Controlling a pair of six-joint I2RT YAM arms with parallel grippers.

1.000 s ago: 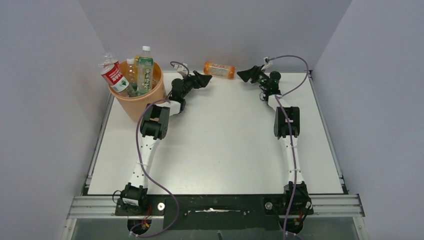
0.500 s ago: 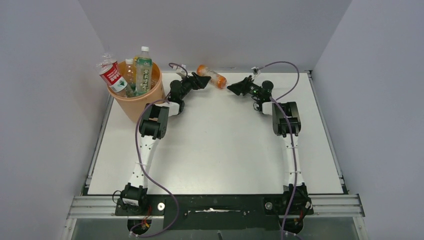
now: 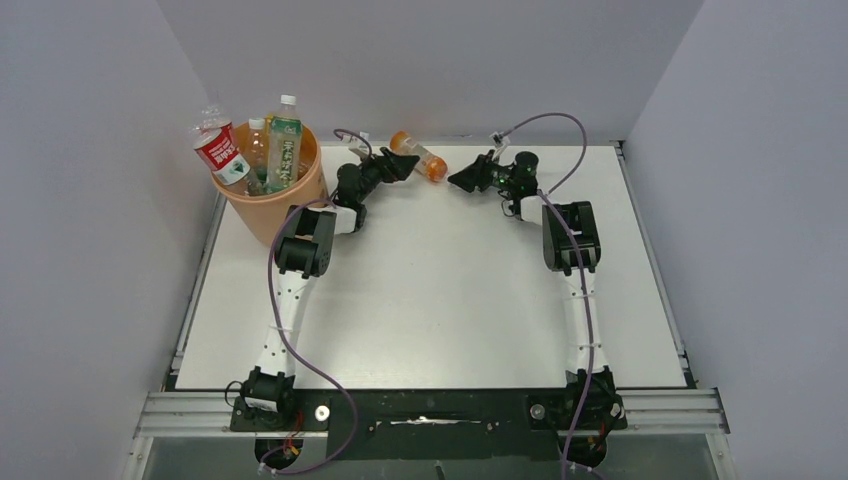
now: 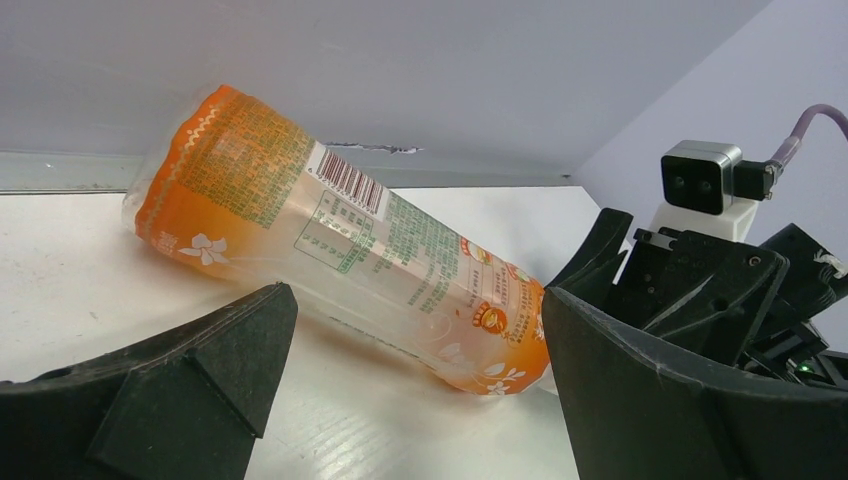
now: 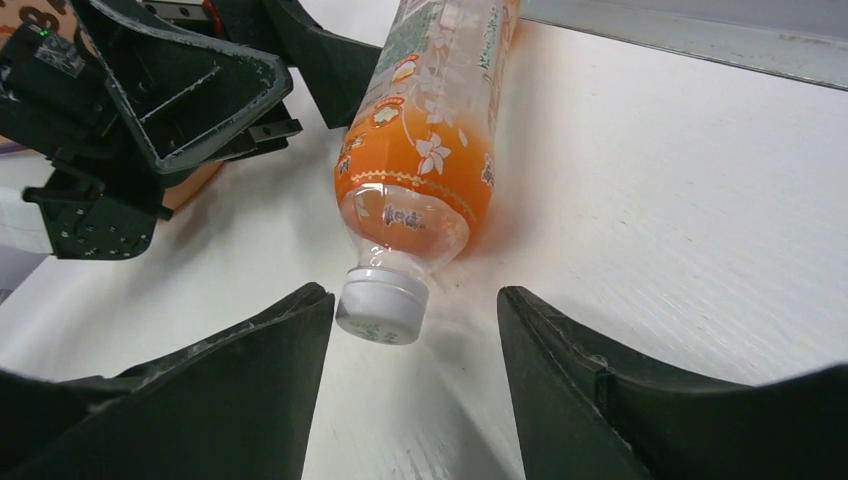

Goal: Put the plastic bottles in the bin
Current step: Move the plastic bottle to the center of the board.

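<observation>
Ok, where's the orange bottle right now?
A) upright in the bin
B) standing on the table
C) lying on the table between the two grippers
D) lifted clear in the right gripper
C: the orange bottle lies on its side on the table, cap at the open right gripper, left gripper open beside it.

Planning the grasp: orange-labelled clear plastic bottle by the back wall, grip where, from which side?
Likely the cap and neck end of the bottle, across its width, from the right gripper side: it lies between those open jaws; the cap end tapers.
</observation>
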